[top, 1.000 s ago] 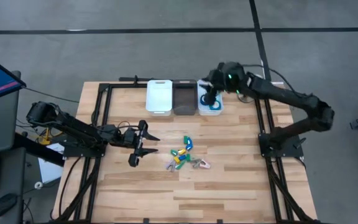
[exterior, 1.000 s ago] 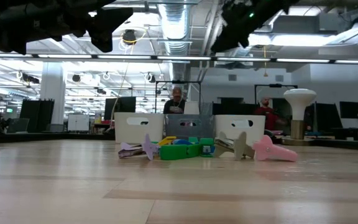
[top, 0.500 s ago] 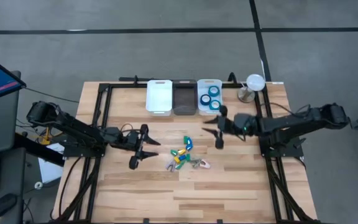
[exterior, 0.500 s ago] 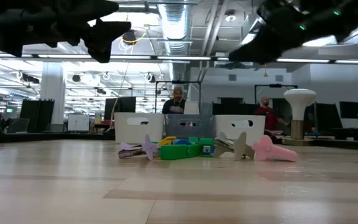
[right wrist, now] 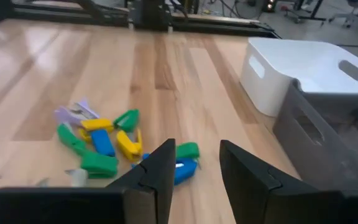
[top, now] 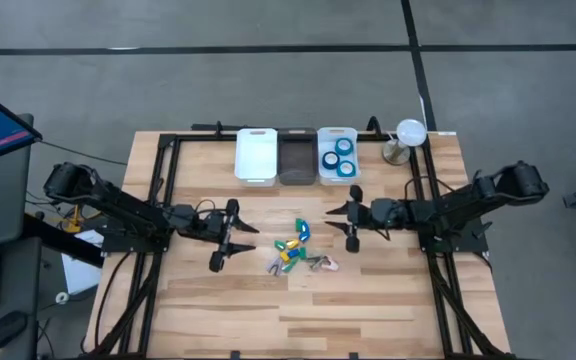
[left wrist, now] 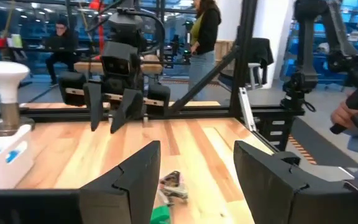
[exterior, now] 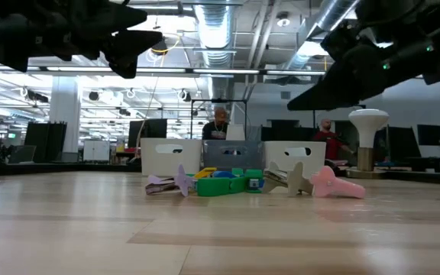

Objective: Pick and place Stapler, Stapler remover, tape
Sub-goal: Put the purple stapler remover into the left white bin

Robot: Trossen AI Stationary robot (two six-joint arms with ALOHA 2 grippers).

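Observation:
A heap of small green, yellow and blue staplers and pale lilac and pink staple removers (top: pixel 298 250) lies on the table's middle, also in the right wrist view (right wrist: pixel 104 140) and the low view (exterior: pixel 228 182). Blue tape rolls (top: pixel 339 156) lie in the right-hand white bin. My left gripper (top: pixel 243 237) hovers open just left of the heap, pointing level at it (left wrist: pixel 197 177). My right gripper (top: pixel 335 219) hovers open to the right of the heap and a little farther back, slanting slightly down toward it (right wrist: pixel 194 171). Nothing is between either pair of fingers.
Three bins stand in a row at the far edge: a white one (top: pixel 255 155), a grey one (top: pixel 296 156) and the white one holding the tape (top: pixel 337 135). A white mushroom-shaped lamp (top: pixel 405 135) stands at the far right. People stand in the room behind.
My right gripper has swung from above the tape bin toward the table's near edge and down, tipping a little to a slight downward slant. It now faces the heap from the right. Its finger gap looks unchanged. The tape rolls it had been covering now show in the bin.

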